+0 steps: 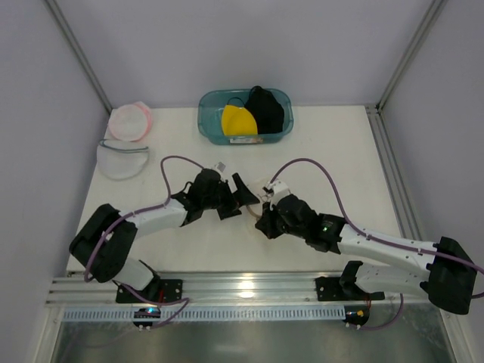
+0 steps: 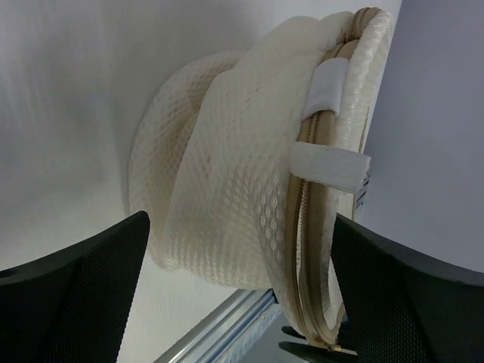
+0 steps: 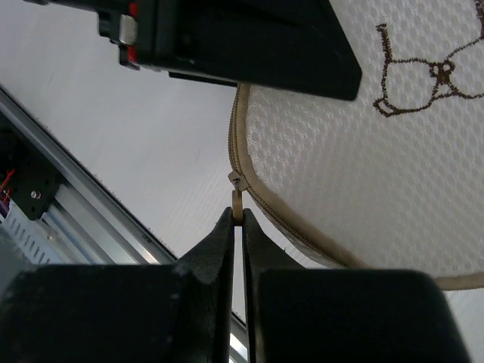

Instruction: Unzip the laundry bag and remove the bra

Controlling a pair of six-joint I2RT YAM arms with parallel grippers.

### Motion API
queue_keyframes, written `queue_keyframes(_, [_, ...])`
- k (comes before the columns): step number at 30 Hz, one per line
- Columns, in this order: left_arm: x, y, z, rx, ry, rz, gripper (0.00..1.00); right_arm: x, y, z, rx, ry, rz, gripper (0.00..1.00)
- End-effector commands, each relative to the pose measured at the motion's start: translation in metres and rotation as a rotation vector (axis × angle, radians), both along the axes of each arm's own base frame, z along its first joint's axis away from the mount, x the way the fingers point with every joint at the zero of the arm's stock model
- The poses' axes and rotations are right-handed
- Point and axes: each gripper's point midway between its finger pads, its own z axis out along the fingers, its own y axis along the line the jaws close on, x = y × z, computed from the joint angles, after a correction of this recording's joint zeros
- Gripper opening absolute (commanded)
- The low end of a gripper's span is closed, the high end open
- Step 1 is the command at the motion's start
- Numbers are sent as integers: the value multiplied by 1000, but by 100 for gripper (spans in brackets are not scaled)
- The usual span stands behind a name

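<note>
The laundry bag [image 2: 242,189], a cream mesh pouch, is seen edge-on and upright between the two dark fingers [image 2: 72,291] of the left gripper [image 2: 242,302], which are spread to either side of it at the near corners of the view. The tan zipper rim [image 2: 306,227] is shown running down the bag's right edge, crossed by two white fabric tabs [image 2: 331,168]. A pale tabletop [image 2: 60,113] is seen behind.

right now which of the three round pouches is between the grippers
The cream mesh laundry bag with the tan zipper, held up between the left gripper and right gripper. The pink-trimmed pouch and clear grey-rimmed pouch lie far left.
</note>
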Motion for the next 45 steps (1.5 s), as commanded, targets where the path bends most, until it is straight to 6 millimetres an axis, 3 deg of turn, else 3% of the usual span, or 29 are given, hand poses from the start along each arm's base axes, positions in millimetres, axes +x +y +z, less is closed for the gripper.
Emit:
queue_keyframes(1, [14,-27,29,-116,-41,22,99,2,15,20,72,-49,53,4])
queue_keyframes(4, [14,-32,31,-154,-47,42,97,1,13,18,64,-47,52,4])
queue_keyframes(6, [16,-34,36,-168,-64,48,82,2,10,17,56,-48,40,4])
queue_keyframes(7, [17,-34,37,-166,-72,45,74,2,7,15,38,-41,32,4])
queue_keyframes(8, [18,-33,37,-162,-77,50,50,2,6,14,27,-39,27,4])
queue_keyframes(11, [18,-30,32,-127,-83,52,9,3,-1,8,-20,-23,9,4])
queue_keyframes(13, [18,-27,29,-98,-82,52,0,2,-5,4,-44,-10,-1,4])
queue_keyframes(17, [24,-21,19,-19,-105,55,0,0,-13,-4,-96,23,-21,4])
queue_keyframes(22, [28,-17,11,45,-126,20,0,5,-44,-20,-259,63,-144,4])
queue_keyframes(27, [30,-16,2,97,-146,-68,0,18,-73,-26,-364,51,-274,4])
queue_keyframes(32, [34,-19,5,90,-161,-179,0,37,-97,-41,-428,66,-358,4])
queue_keyframes(33, [39,-18,1,91,-159,-186,0,39,-94,-45,-403,77,-344,4])
queue_keyframes(37, [54,-15,2,69,-160,-227,0,60,-114,-51,-405,92,-419,4])
queue_keyframes(39, [62,-19,14,32,-183,-260,0,67,-118,-50,-399,86,-438,4])
queue_keyframes(42, [77,-19,13,4,-180,-283,0,77,-118,-45,-386,73,-443,4])
queue_keyframes(43, [83,-23,18,-17,-188,-294,7,78,-117,-43,-383,69,-439,4])
queue_keyframes(45, [94,-25,27,-47,-203,-275,37,80,-113,-39,-369,63,-429,4])
